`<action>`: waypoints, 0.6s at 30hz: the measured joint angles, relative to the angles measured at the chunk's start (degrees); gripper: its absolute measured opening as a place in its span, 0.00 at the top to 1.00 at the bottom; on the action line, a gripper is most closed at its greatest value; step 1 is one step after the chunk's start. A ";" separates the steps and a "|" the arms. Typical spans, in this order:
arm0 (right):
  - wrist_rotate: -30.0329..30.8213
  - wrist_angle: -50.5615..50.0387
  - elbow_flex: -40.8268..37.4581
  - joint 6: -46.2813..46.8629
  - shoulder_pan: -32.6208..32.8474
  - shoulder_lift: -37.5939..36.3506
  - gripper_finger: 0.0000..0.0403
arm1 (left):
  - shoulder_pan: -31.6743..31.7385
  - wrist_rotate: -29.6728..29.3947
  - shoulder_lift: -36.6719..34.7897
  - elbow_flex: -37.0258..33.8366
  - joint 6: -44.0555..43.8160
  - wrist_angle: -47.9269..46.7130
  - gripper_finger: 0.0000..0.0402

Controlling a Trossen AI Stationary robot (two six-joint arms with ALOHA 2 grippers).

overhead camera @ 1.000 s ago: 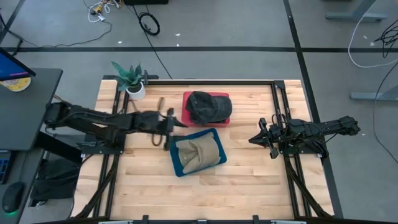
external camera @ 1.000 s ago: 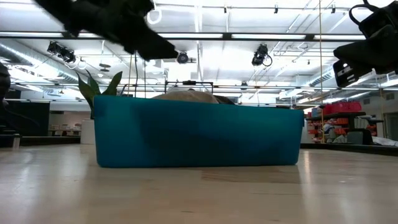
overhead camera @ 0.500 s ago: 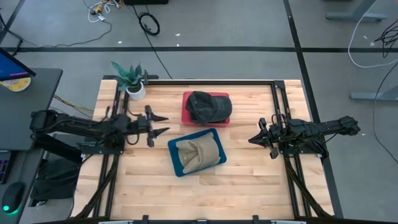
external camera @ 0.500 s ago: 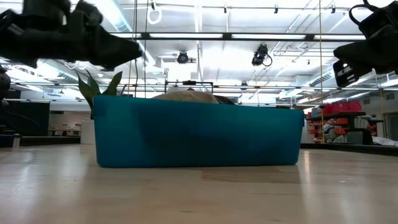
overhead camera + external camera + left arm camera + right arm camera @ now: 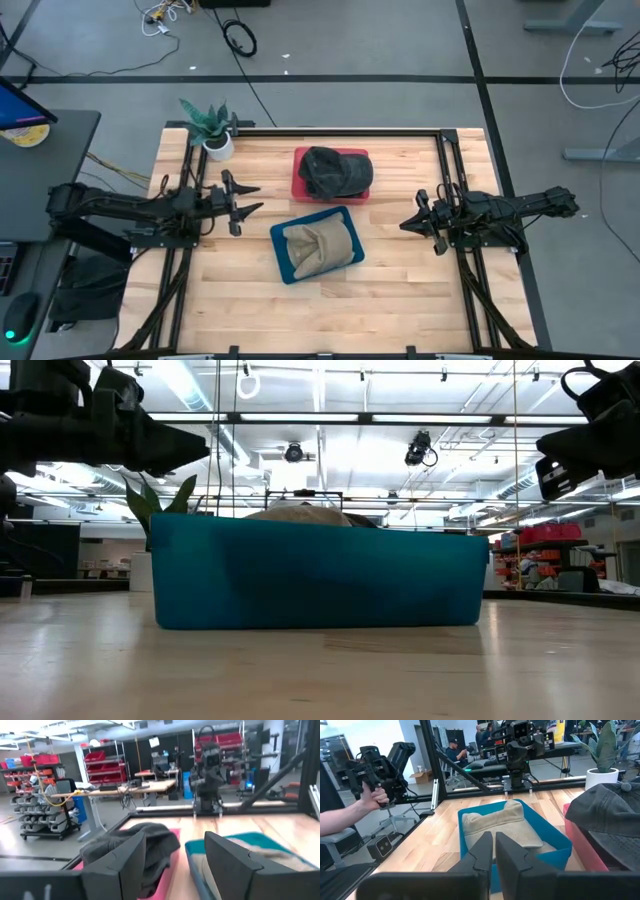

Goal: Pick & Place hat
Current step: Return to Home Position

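Note:
A tan hat (image 5: 318, 243) lies inside a blue bin (image 5: 281, 262) at the table's middle; its crown (image 5: 300, 513) just tops the bin's rim (image 5: 320, 528). A dark hat (image 5: 335, 171) rests on a red tray (image 5: 299, 185) just beyond the bin. My left gripper (image 5: 243, 198) hovers open and empty left of the bin, pointing at the dark hat (image 5: 137, 840) and the bin (image 5: 192, 851). My right gripper (image 5: 405, 223) waits shut, right of the bin, facing the tan hat (image 5: 507, 822).
A potted plant (image 5: 213, 132) stands at the table's far left corner. Metal rails (image 5: 445, 160) run along the far and side edges. In the right wrist view a person's hand (image 5: 372, 796) holds a controller beyond the table. Bare wood lies near the bin.
My left gripper has drawn back from beside the bin's left side toward the table's left edge, and it has tipped from slanting downward to level. It carries nothing. The hats, the bin and my right arm have stayed where they were.

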 joint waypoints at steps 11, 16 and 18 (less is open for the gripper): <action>-0.01 0.00 0.00 -0.01 0.00 0.00 0.93 | 0.44 0.92 -17.28 -0.02 0.47 -15.23 0.49; 0.01 0.00 0.00 0.00 0.02 0.00 0.93 | 0.44 2.87 -25.42 -0.04 0.13 -22.35 0.49; 0.00 0.00 0.00 0.00 0.00 0.00 0.93 | 0.44 5.61 -28.14 -0.04 0.51 -25.61 0.49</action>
